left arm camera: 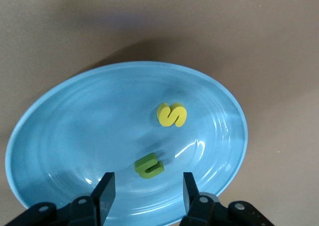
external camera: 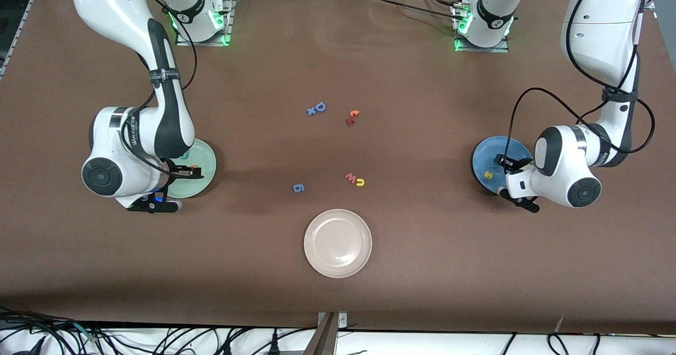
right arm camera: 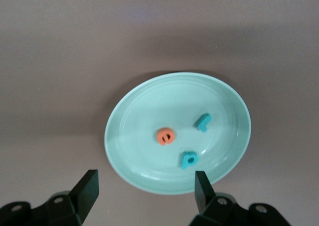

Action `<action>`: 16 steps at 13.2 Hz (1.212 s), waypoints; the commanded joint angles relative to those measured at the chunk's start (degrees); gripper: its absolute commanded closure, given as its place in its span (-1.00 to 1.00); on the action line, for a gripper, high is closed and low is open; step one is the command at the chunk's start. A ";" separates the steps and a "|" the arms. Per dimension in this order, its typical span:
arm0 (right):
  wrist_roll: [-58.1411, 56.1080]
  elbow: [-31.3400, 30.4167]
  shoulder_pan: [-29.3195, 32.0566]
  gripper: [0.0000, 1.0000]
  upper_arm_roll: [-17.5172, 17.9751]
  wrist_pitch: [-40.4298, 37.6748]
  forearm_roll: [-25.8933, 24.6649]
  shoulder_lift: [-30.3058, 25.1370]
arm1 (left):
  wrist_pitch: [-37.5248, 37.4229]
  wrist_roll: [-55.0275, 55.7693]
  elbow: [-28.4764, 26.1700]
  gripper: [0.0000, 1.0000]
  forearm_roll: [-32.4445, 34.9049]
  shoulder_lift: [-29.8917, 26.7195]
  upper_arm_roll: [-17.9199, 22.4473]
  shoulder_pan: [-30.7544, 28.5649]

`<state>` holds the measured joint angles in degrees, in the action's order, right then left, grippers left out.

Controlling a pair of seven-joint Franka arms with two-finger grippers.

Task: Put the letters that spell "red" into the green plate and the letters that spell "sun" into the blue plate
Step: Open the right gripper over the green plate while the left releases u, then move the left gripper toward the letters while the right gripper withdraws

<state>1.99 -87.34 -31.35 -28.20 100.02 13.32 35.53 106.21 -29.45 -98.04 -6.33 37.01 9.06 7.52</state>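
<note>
Over the blue plate: the left gripper (left arm camera: 145, 196) is hovering with its jaws spread apart, nothing between them.
Blue plate (left arm camera: 60, 131): it is sitting at the left arm's end of the surface (external camera: 422, 270), carrying the yellow "s" (left arm camera: 172, 114) and the olive-green arch (left arm camera: 148, 166), the two lying apart.
Yellow arch (external camera: 360, 182): it is lying mid-surface, touching the salmon-pink "w" (external camera: 350, 177), well apart from both plates.
Right gripper (right arm camera: 145, 193): it is hanging over the green plate, jaws wide and empty.
Green plate (right arm camera: 134, 121): it is resting at the right arm's end, holding the orange "e" (right arm camera: 165, 136), the teal "r" (right arm camera: 203, 121) and the teal "d" (right arm camera: 189, 159), each lying separate.
</note>
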 commanded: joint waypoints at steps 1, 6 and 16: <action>0.47 3.31 0.06 -0.83 -0.46 -6.23 0.30 -3.09 | -0.04 3.33 -0.23 -0.32 -1.66 -2.20 0.09 0.64; 0.29 8.32 0.06 -0.96 -0.63 -13.00 -0.92 -6.43 | -0.22 15.36 2.23 -0.99 -1.05 -6.15 -3.15 4.86; -0.59 12.46 0.23 -0.99 -1.69 -18.37 -1.63 -12.94 | 8.11 43.56 6.45 -0.99 -0.88 -6.25 -5.97 20.42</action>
<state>1.91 -74.87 -31.11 -29.85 82.38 12.40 22.93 111.15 17.04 -92.03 -6.35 30.60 3.09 27.45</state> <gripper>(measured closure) 0.000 0.000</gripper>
